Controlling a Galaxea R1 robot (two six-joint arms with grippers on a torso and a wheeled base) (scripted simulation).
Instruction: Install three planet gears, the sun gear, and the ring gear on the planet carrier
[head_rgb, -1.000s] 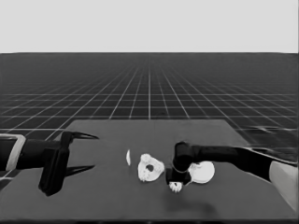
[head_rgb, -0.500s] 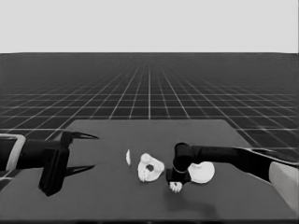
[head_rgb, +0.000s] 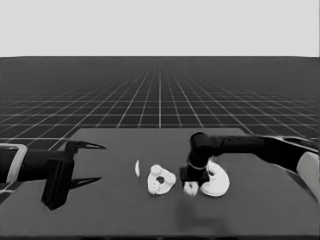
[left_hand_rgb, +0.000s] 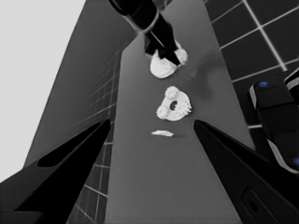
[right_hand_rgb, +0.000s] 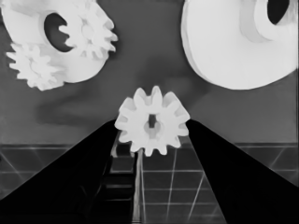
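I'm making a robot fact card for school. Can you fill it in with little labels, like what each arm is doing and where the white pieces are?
right gripper: over the table's middle, between the two round parts, jaws closed on the sun gear
left gripper: parked over the table's left end, jaws open, holding nothing
smaller round part: left of the right gripper, three gears on it in the left wrist view
larger round part: right of the held gear, partly behind the arm
thin white piece: lies alone, left of the smaller round part
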